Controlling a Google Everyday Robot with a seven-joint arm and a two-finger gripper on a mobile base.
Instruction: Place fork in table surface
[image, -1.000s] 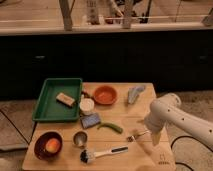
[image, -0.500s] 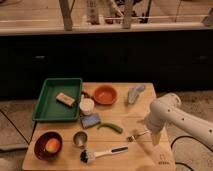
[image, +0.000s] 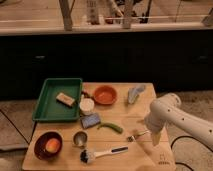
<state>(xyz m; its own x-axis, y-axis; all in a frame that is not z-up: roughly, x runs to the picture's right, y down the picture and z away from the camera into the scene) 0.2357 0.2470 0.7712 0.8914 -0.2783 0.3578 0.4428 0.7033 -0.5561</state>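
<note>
The small silvery fork (image: 135, 135) is seen against the tan wooden table surface (image: 127, 114), right of centre, tines pointing left. My gripper (image: 149, 133) is at the end of the white arm that comes in from the right, and it sits at the fork's handle end. The handle end is hidden by the gripper, so I cannot tell whether the fork is held or resting on the wood.
A green tray (image: 44, 112) with a yellow sponge (image: 65, 98) sits at the left. An orange bowl (image: 105, 94), white cup (image: 87, 105), blue sponge (image: 90, 120), green pepper (image: 111, 127), metal cup (image: 80, 138), dark bowl with fruit (image: 48, 145), dish brush (image: 102, 153) and grey cloth (image: 135, 93) are also on the table.
</note>
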